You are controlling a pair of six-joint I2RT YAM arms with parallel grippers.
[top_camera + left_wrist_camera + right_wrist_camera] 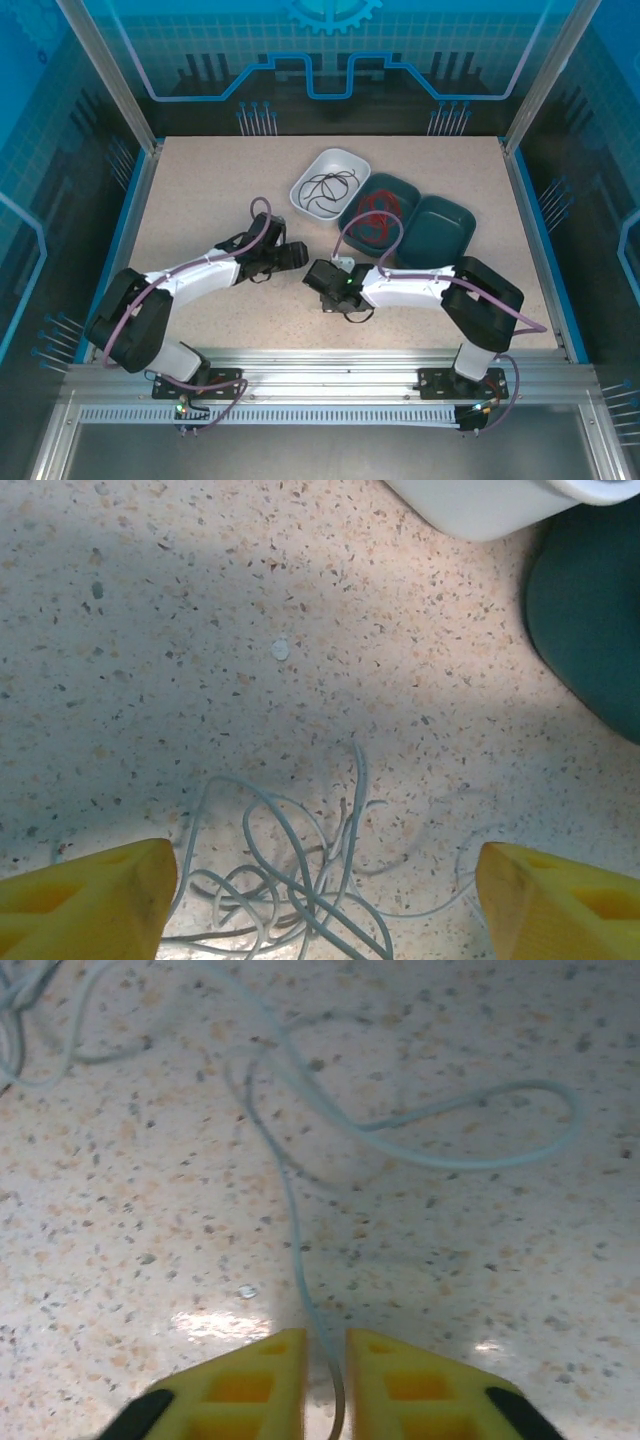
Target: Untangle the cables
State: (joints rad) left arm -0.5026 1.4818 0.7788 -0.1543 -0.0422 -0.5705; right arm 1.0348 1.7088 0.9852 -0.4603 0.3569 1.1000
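Top view: left fingers (292,256) and right fingers (320,280) are near each other at mid-counter (200,190).
Left wrist: fingers wide over thin white cable tangle (290,890).
Right wrist: fingers closing on one strand. Best to draw it away slowly, with the left anchoring the knot.

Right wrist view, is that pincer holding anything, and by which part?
The right pincer is still closing on the white cable at a single straight strand leading down from its loops; whether that is near an end cannot be told.
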